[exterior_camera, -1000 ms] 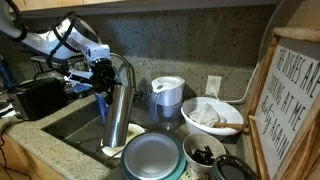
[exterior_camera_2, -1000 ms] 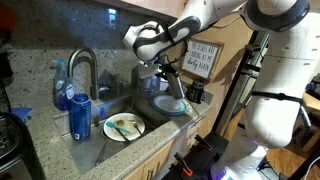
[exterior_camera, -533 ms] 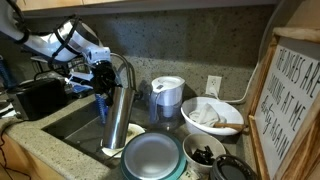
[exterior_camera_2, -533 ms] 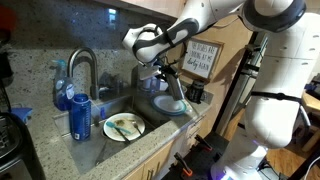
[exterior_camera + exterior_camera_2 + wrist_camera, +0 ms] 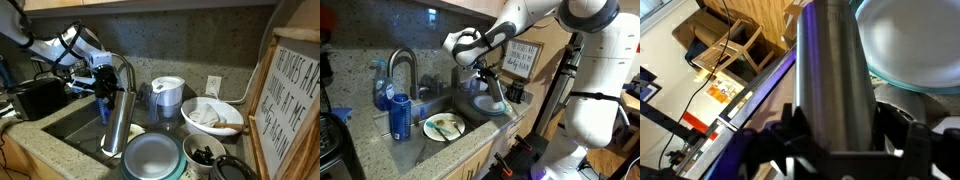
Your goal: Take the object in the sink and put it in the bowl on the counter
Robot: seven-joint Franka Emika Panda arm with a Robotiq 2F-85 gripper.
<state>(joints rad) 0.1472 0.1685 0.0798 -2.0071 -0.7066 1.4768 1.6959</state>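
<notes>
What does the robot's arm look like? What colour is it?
The arm is white and chunky, made of smooth rounded tubes with dark bands at the joints. A black cable loops near its wrist. The end effector is black.

Hand (image 5: 106,82) clamped on tumbler (image 5: 118,118), arm (image 5: 62,42) extended.

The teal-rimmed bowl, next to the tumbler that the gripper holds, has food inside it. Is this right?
No. The teal-rimmed bowl is empty: an exterior view shows only its bare pale grey inside. It does stand next to the tumbler that the gripper holds.
</notes>
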